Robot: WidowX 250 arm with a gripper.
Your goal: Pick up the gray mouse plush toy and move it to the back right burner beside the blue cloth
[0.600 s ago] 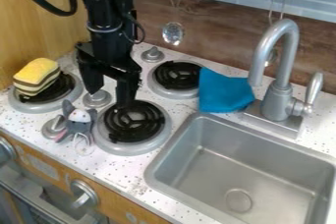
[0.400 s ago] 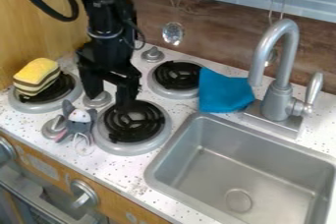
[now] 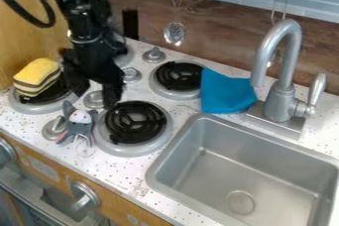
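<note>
Right now, your gripper (image 3: 96, 99) hangs with its fingers apart, over the stove's left side, nearest the plush mouse (image 3: 80, 127). The mouse lies at near left, just beside the near burner (image 3: 136, 144), its long axis running roughly far to near: ears point far, looped tail near. You have a striped sponge (image 3: 36, 75) on the left burner (image 3: 31, 106). The sink (image 3: 242, 175) sits right; speckled counter (image 3: 109, 170) separates the tail from the near edge.
</note>
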